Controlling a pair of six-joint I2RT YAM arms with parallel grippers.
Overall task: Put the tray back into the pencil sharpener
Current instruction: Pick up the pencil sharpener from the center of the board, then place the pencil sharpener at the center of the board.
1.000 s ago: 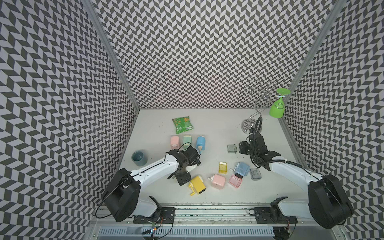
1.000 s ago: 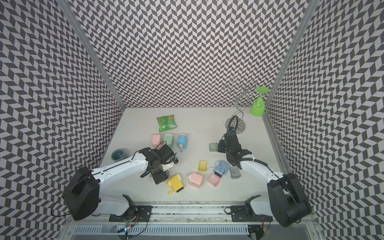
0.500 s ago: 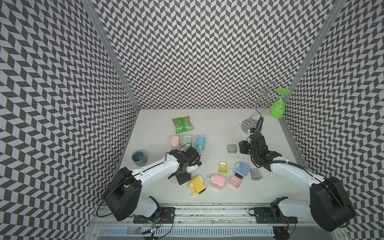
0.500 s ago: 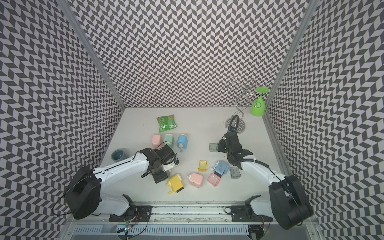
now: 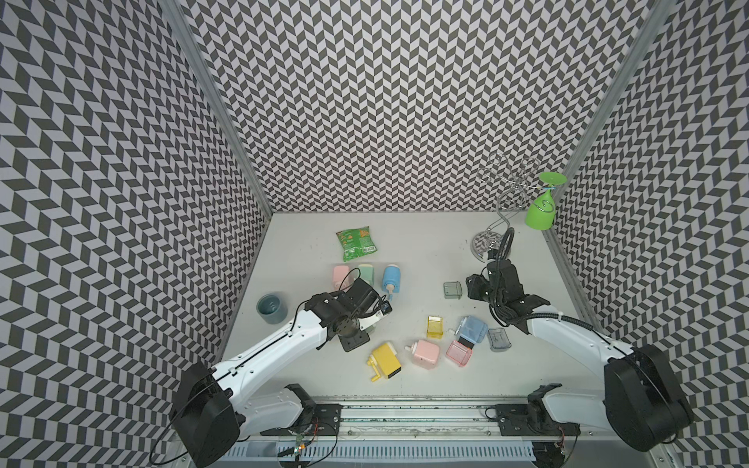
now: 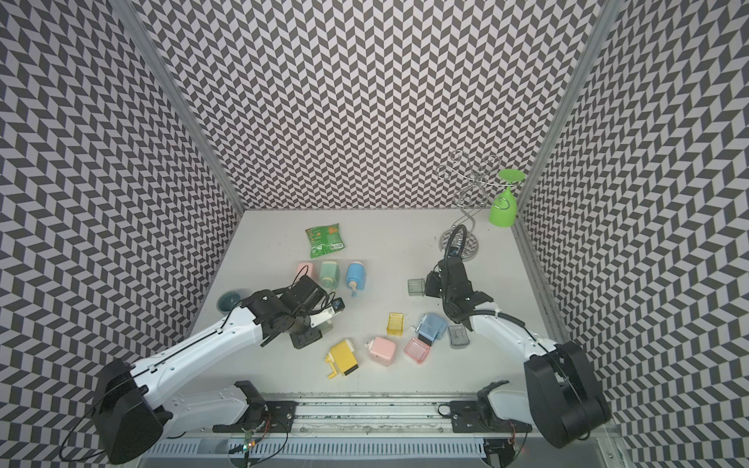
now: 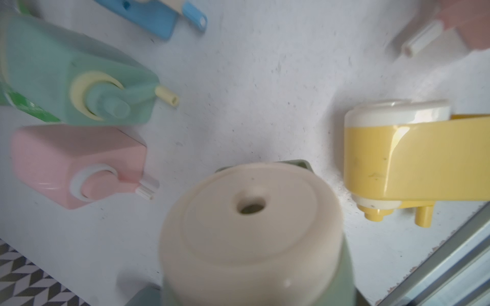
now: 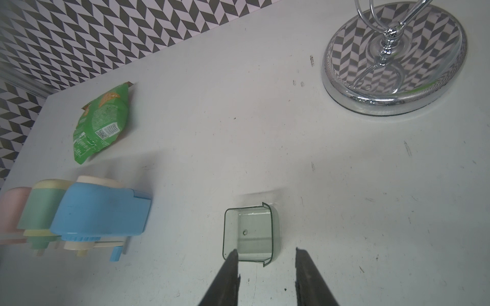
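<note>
Clear grey-green plastic tray [image 5: 452, 290] sits centre-right in a top view; right tool [image 8: 265, 249] spread, empty, just beside it. Straddle its walls squarely, then clench. Left tool [image 5: 367, 320] hold on green cream-faced sharpener [image 7: 249, 238]: cannot tell.

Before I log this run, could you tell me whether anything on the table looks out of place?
Yes: four trays lie loose outside their sharpeners: a clear greenish tray in front of the open right gripper, plus a yellow tray, a pink tray and a grey tray near the blue sharpener.
</note>
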